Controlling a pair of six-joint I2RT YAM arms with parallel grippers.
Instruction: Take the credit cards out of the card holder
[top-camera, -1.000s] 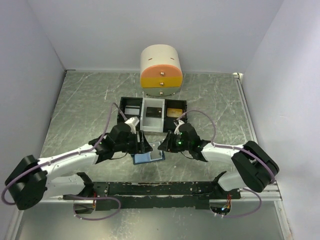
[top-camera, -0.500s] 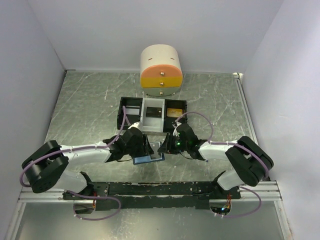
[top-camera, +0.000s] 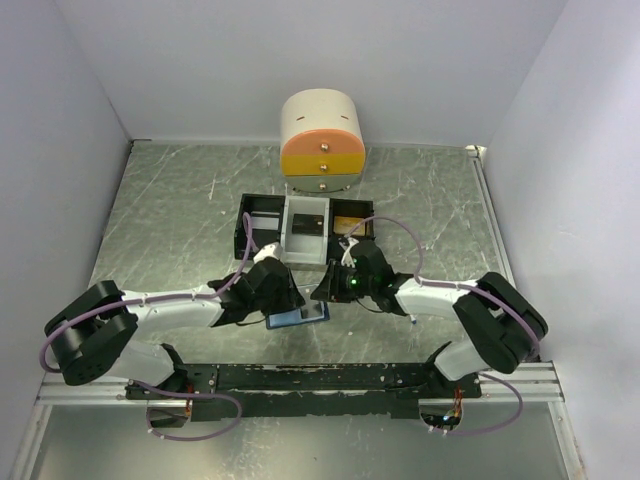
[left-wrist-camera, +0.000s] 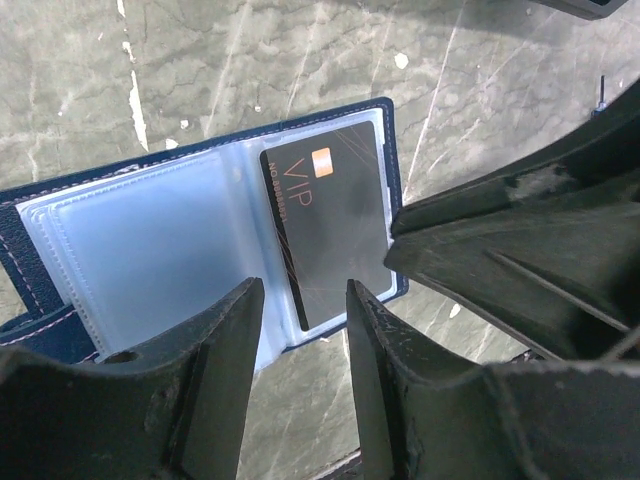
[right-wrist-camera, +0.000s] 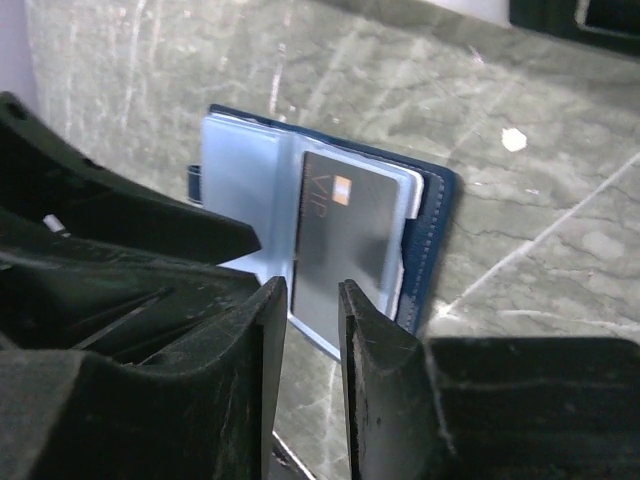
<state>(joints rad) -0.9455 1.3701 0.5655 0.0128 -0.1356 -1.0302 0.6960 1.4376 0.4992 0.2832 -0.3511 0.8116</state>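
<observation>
The card holder (top-camera: 298, 317) lies open and flat on the table between the two arms, light blue inside with a dark blue edge. A dark credit card (left-wrist-camera: 330, 220) printed "VIP" with an orange chip sits in its right-hand pocket; the left pocket (left-wrist-camera: 150, 240) looks bare. My left gripper (left-wrist-camera: 303, 295) hovers over the holder's near edge, open, with nothing between its fingers. My right gripper (right-wrist-camera: 310, 290) hangs over the card (right-wrist-camera: 345, 240) from the other side, jaws narrowly apart and holding nothing. In the top view both grippers (top-camera: 285, 297) (top-camera: 325, 290) meet above the holder.
A black-and-white three-compartment tray (top-camera: 243, 225) stands just behind the grippers, with a tan item (top-camera: 350, 222) in its right compartment. A cream, orange and yellow drawer unit (top-camera: 321, 142) stands at the back. Walls close in left, right and behind.
My left gripper's jaws have narrowed and its arm has swung in closer to the holder. My right gripper has edged slightly left. The holder has not moved.
</observation>
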